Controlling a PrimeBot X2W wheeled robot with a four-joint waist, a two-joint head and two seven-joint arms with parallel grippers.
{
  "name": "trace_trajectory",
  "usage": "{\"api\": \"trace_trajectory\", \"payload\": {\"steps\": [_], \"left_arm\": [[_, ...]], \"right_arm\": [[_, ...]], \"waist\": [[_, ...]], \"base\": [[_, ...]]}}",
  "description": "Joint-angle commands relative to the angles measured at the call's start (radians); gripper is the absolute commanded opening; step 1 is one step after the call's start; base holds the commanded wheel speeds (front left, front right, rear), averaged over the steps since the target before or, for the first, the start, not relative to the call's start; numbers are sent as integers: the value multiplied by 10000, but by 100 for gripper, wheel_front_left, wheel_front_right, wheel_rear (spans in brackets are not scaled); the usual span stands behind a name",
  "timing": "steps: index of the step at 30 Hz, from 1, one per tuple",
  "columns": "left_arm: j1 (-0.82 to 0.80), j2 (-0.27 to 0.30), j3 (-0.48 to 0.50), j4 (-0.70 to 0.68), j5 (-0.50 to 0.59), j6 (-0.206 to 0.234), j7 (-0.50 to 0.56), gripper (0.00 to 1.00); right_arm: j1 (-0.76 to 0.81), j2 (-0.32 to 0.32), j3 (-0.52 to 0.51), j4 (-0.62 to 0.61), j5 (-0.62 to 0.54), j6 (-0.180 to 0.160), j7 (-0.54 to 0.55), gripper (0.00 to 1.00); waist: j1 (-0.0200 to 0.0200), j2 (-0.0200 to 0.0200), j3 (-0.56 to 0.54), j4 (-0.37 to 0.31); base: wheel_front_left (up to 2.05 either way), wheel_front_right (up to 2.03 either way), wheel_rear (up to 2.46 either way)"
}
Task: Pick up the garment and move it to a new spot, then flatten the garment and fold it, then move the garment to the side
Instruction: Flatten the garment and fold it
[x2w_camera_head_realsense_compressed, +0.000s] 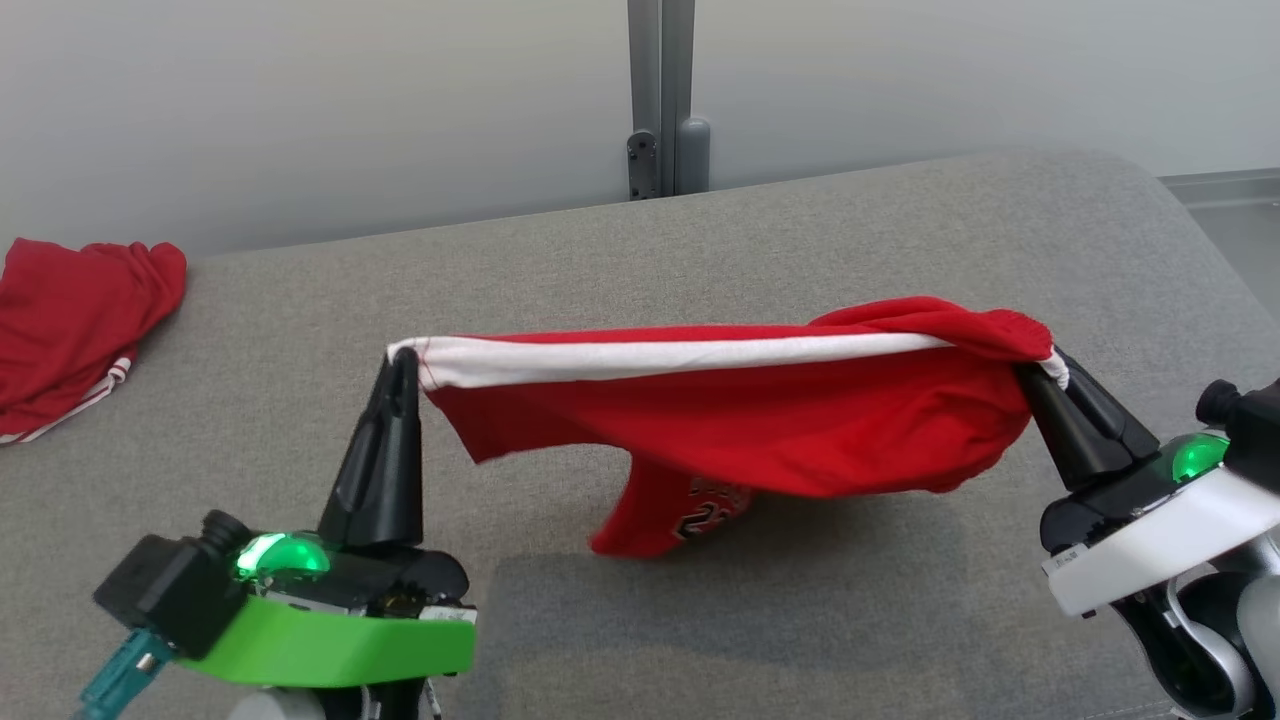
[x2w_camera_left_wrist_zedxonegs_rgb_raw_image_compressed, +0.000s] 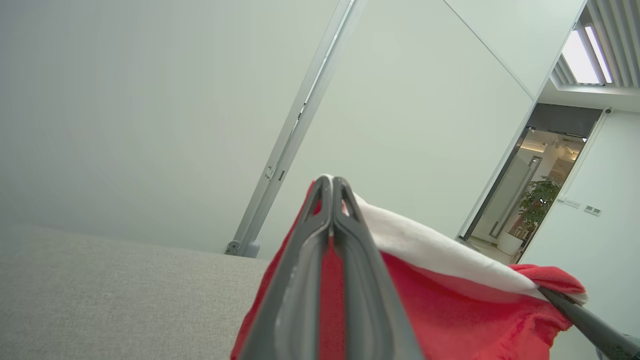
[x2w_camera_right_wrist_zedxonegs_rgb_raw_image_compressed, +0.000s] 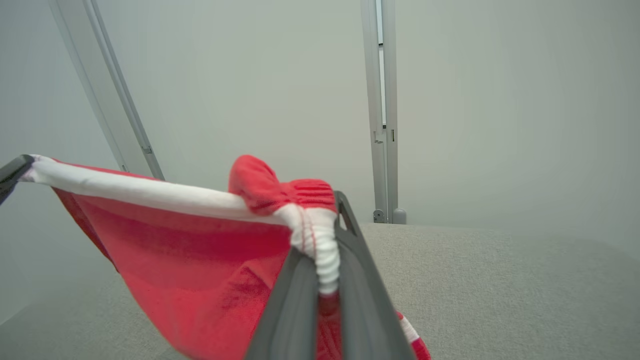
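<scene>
A red garment (x2w_camera_head_realsense_compressed: 760, 420) with a white band along its top edge hangs stretched between my two grippers above the grey surface (x2w_camera_head_realsense_compressed: 700, 250). Its lower part, with dark lettering, droops down to the surface. My left gripper (x2w_camera_head_realsense_compressed: 403, 357) is shut on the band's left end. My right gripper (x2w_camera_head_realsense_compressed: 1043, 368) is shut on the bunched right end. In the left wrist view the garment (x2w_camera_left_wrist_zedxonegs_rgb_raw_image_compressed: 450, 310) runs from my left gripper (x2w_camera_left_wrist_zedxonegs_rgb_raw_image_compressed: 332, 181) to the right. In the right wrist view the garment (x2w_camera_right_wrist_zedxonegs_rgb_raw_image_compressed: 200, 260) spreads left from my right gripper (x2w_camera_right_wrist_zedxonegs_rgb_raw_image_compressed: 331, 220), whose fingers pinch the white ribbed edge.
A second red garment (x2w_camera_head_realsense_compressed: 70, 320) with white trim lies crumpled at the surface's far left edge. A grey post (x2w_camera_head_realsense_compressed: 660, 100) stands against the pale wall behind the surface. The surface's rounded corner falls away at the right (x2w_camera_head_realsense_compressed: 1200, 260).
</scene>
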Motion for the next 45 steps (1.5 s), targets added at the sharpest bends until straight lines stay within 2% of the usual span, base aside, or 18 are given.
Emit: {"api": "trace_trajectory", "payload": {"steps": [1,8,11,14,19,23,28,32,35,40,45], "left_arm": [[-167,120,82,-475,71,102,58,0],[-745,514,227,-2564,334,348,695,0],[-1132,712,351,-2768,267,406,1064,0],[-1722,733,537,-2366,-121,352,1377,0],[-3554,1284,957,-603,-203,93,1889,0],[-5939,1527,1110,1196,-54,-153,2003,0],[-9145,1760,1029,3366,528,-371,1658,0],[-10773,1813,728,4661,950,-524,1215,0],[-10830,1695,488,5406,931,-626,873,0],[-9590,1569,77,6363,696,-731,85,0],[-8001,1560,-60,6656,155,-800,-609,0]], "right_arm": [[122,-11,-155,-444,-79,-10,188,0],[105,222,-810,-2510,-67,-10,1328,0],[-203,361,-1020,-2769,-154,-10,1723,0],[-724,600,-944,-2378,-12,-10,2077,0],[-2721,621,-242,-797,128,-10,2603,0],[-5460,737,447,1107,-77,-10,2458,0],[-8866,1500,732,3826,-769,-10,1173,0],[-10211,2177,1090,5729,-1205,-9,50,0],[-10391,2479,1446,7039,-1237,-10,-655,0],[-9693,2579,2278,9029,-1088,-10,-1752,0],[-8920,2582,2912,9919,-288,-10,-2590,0]], "waist": [[0,0,-79,-18],[0,0,30,-19],[0,0,268,-2],[0,0,651,34],[0,0,1512,26],[0,0,2196,-6],[0,0,2871,-58],[0,0,3398,-28],[0,0,3850,62],[0,0,4480,295],[0,0,4759,397]], "base": [[0,0,0],[0,0,0],[0,0,0],[0,0,0],[0,0,0],[0,0,0],[0,0,0],[0,0,0],[0,0,0],[0,0,0],[0,0,0]]}}
